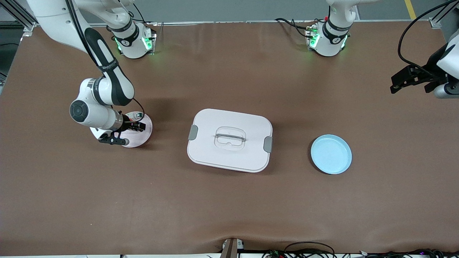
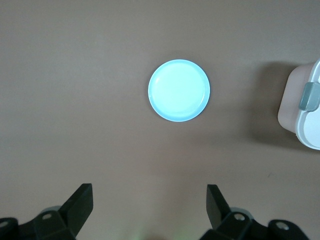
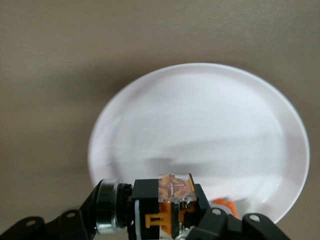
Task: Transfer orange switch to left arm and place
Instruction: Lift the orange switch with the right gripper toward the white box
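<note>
My right gripper (image 3: 192,225) pinched the orange switch (image 3: 170,205) over the pink plate (image 1: 141,138), beside the box (image 1: 229,139); my arm hid the plate's rim. My left gripper (image 2: 150,202) waited spread over bare table near the blue plate (image 2: 179,90).

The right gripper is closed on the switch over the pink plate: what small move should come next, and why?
Probably lift straight up. The right gripper holds the orange switch low over the pink plate, and the box lies toward the waiting open left gripper.
</note>
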